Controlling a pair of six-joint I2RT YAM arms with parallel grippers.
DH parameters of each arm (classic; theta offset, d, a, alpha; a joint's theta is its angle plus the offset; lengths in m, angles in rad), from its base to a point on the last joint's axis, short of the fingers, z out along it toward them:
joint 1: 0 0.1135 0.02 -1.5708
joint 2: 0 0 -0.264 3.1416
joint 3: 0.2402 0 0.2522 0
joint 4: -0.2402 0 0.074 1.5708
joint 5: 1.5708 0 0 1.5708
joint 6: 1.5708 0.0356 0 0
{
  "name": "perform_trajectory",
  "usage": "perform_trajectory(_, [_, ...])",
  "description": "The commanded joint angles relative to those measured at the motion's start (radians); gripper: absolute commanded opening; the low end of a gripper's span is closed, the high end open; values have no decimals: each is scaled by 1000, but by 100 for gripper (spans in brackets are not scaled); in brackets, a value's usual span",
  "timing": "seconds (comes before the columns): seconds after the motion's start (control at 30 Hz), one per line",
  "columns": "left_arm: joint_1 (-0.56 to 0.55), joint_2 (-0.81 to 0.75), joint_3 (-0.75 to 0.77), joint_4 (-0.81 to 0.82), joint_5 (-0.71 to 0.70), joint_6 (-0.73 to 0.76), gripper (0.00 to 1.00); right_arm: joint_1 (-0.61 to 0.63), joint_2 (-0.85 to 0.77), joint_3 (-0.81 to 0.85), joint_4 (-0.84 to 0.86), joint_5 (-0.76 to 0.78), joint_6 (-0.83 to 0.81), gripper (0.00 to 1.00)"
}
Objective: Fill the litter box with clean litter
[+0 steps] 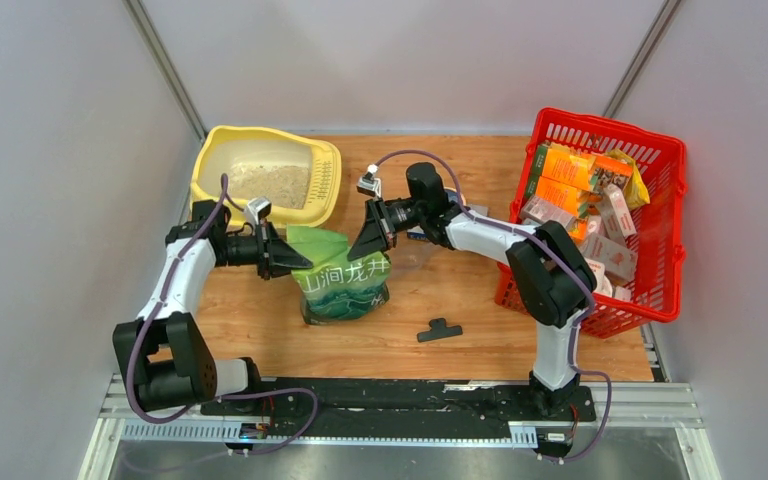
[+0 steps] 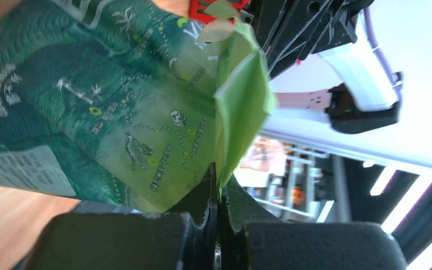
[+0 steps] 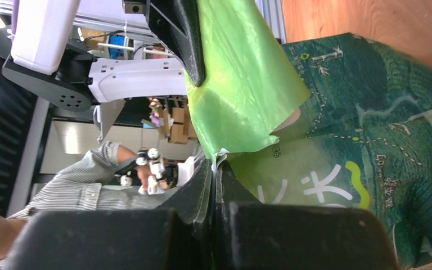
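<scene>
- One litter box lies just past the left jaws, long side across, with litter inside.
- The green pouch stands between both jaws, top up.
- The left gripper and right gripper each pinch its top edge, jaws squeezed tight.

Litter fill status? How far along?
Partly done: the litter box holds some litter. In hand: left gripper and right gripper each pinch the top edge of the green pouch, which stands on the table beside the box. Remaining: tipping the pouch over the box.
</scene>
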Motion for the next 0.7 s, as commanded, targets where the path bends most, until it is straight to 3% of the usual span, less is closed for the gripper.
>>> perform_trajectory(0.0, [42, -3, -118, 116, 25, -321, 0, -32, -16, 91, -47, -143, 121, 0])
perform_trajectory(0.23, [44, -12, -245, 107, 1, -369, 0, -41, -2, 74, -257, -127, 147, 0])
perform_trajectory(0.43, [54, -39, -207, 84, 4, -324, 0, -41, 1, 72, -352, -107, 137, 0])
perform_trajectory(0.47, [56, -45, -193, 87, 8, -309, 7, -40, 3, 75, -361, -99, 137, 0])
perform_trajectory(0.57, [59, -82, -29, -71, -64, -44, 29, -40, 7, 98, -409, -102, 118, 0])
perform_trajectory(0.6, [59, -104, 24, -184, -114, 160, 32, -40, 12, 108, -433, -110, 112, 0])
perform_trajectory(0.67, [61, -166, 156, -241, -179, 301, 42, -40, 21, 129, -476, -122, 74, 0])
